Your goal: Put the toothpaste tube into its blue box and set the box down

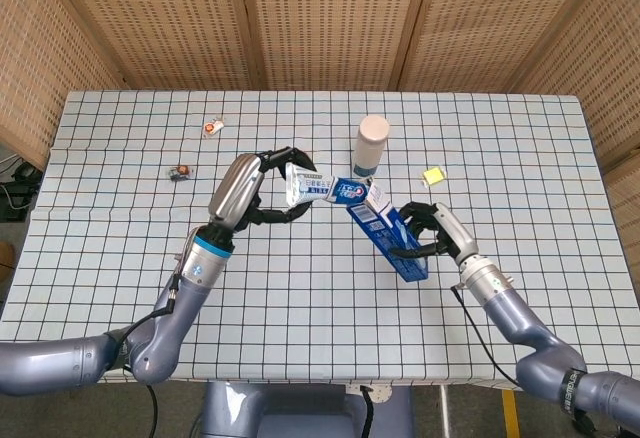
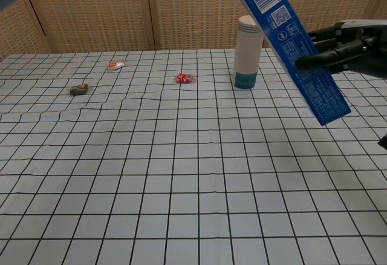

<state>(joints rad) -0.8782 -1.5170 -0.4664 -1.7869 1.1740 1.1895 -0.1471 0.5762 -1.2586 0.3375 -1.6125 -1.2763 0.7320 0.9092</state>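
Note:
My left hand (image 1: 252, 186) grips the flat end of the white and blue toothpaste tube (image 1: 322, 189) above the table's middle. The tube's cap end meets the open flap end of the blue box (image 1: 385, 239), which my right hand (image 1: 431, 235) holds tilted in the air. In the chest view the blue box (image 2: 294, 48) slants steeply from the top edge down to the right, gripped by my right hand (image 2: 344, 48); the tube and left hand are out of that frame.
A white bottle with a blue base (image 1: 370, 145) stands just behind the tube and box. Small wrapped sweets (image 1: 211, 127) (image 1: 180, 171) lie at the back left, another (image 2: 185, 78) near the middle, and a yellow one (image 1: 433, 175) at the right on the checked tablecloth (image 1: 300, 298).

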